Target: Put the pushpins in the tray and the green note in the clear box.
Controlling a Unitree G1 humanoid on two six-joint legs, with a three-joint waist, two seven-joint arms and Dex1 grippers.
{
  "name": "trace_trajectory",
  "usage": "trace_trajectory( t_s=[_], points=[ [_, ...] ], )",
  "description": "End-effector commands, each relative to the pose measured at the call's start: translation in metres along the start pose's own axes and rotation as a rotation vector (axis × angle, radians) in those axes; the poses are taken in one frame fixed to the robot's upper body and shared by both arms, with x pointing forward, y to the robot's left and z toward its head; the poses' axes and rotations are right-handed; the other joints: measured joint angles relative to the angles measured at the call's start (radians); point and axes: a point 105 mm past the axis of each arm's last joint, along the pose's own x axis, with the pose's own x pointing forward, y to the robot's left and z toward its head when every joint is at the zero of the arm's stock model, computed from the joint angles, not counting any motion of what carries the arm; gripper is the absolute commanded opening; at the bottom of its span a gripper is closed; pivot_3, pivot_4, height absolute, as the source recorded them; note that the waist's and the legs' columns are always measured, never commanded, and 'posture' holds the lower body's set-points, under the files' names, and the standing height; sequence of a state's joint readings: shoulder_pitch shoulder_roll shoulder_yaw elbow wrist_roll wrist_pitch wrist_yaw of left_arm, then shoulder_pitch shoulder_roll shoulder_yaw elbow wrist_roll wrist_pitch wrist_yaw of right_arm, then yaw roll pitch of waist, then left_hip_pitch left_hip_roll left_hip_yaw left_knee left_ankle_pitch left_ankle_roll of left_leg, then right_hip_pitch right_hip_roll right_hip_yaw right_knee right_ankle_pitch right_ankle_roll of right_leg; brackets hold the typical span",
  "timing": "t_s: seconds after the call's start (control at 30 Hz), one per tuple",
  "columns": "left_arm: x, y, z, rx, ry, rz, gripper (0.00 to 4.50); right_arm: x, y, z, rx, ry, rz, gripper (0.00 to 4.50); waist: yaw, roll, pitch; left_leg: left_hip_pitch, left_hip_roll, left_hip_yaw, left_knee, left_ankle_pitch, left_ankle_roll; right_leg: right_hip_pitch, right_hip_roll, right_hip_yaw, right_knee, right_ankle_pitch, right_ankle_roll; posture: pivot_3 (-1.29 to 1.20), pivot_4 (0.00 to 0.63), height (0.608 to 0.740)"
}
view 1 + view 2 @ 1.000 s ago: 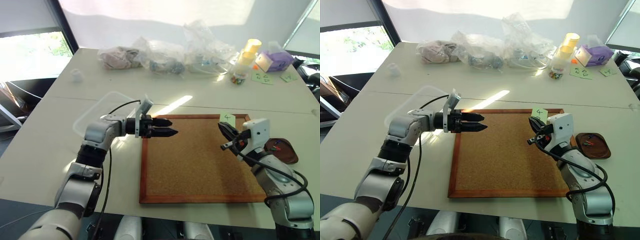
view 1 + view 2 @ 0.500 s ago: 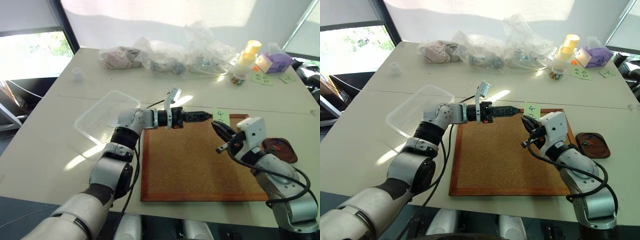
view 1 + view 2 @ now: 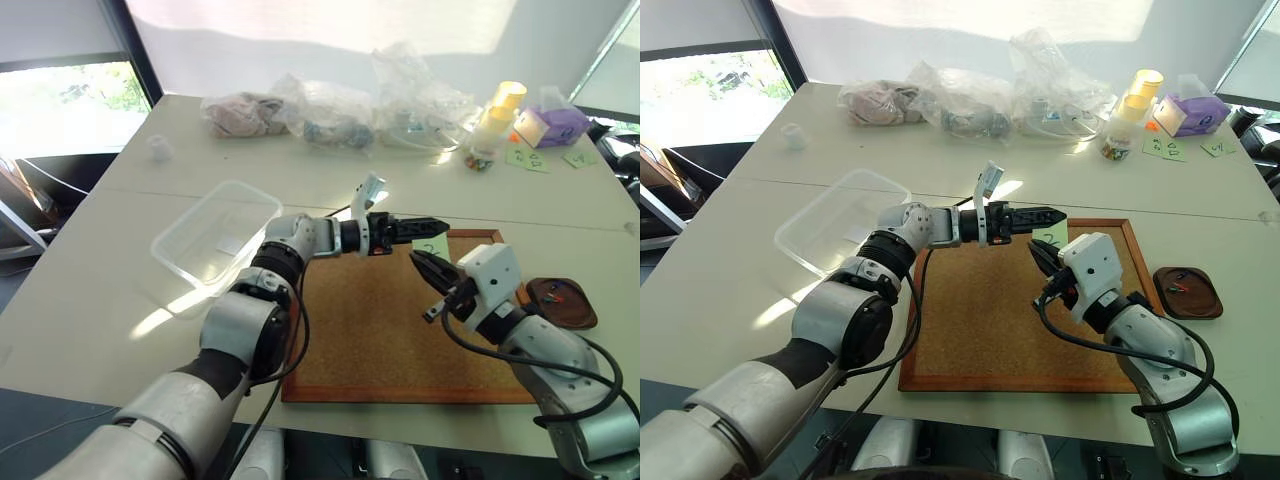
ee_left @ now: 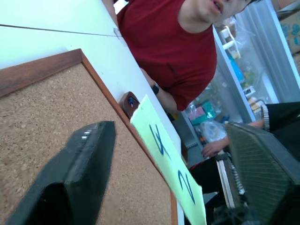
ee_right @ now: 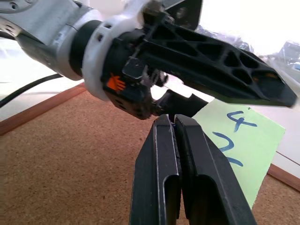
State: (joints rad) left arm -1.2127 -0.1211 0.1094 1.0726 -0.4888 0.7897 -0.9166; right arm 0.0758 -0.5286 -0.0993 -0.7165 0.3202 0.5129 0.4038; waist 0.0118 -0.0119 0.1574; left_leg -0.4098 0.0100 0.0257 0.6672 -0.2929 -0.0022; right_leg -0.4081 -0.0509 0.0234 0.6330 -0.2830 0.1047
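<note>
Left gripper [image 3: 435,224] level over far edge of cork board [image 3: 360,330], fingers apart either side of green note [image 4: 171,164]; contact with note apparently not made. Right gripper [image 3: 422,264] just near of it, fingers pressed together, holding green note. Clear box [image 3: 215,235] left of board. Tray [image 3: 565,302] right of board, pushpins [image 3: 553,293] inside.

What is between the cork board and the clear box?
The left arm lies between the cork board and the clear box, in the left eye view.
</note>
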Motion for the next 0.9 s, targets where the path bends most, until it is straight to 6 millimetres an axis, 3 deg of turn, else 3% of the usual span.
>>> trace_trajectory(
  t_s=[0.03, 0.2, 0.5, 0.9],
  points=[
    [0.004, -0.007, 0.009, 0.055, -0.008, -0.006, 2.25, -0.002, 0.003, 0.012, -0.040, -0.042, 0.006, 0.00, 0.000, 0.000, 0.000, 0.000, 0.000, 0.000, 0.000, 0.000, 0.000, 0.000, 0.000, 0.000, 0.000, 0.000, 0.000, 0.00, 0.150, 0.740],
    [0.004, -0.006, 0.011, 0.062, -0.018, 0.000, 0.04, -0.001, 0.003, 0.012, -0.048, -0.041, 0.004, 0.00, -0.001, 0.000, 0.000, 0.000, 0.000, 0.000, 0.000, 0.000, 0.000, 0.000, 0.000, 0.000, 0.001, 0.000, 0.000, 0.00, 0.150, 0.740],
    [0.001, 0.004, 0.007, 0.094, -0.001, 0.057, 0.01, -0.002, -0.003, 0.015, -0.050, -0.061, -0.038, 0.00, 0.000, 0.000, 0.000, 0.000, 0.000, 0.000, 0.000, 0.000, 0.000, 0.000, 0.000, 0.000, 0.001, 0.000, 0.000, 0.00, 0.150, 0.740],
    [-0.003, 0.010, 0.002, 0.095, -0.006, 0.075, 0.01, -0.019, -0.028, 0.041, 0.186, -0.244, -0.266, 0.00, 0.000, 0.001, 0.000, 0.001, 0.001, 0.000, 0.001, 0.000, -0.001, -0.001, 0.000, 0.001, 0.005, 0.000, 0.000, 0.00, 0.150, 0.740]
  ],
)
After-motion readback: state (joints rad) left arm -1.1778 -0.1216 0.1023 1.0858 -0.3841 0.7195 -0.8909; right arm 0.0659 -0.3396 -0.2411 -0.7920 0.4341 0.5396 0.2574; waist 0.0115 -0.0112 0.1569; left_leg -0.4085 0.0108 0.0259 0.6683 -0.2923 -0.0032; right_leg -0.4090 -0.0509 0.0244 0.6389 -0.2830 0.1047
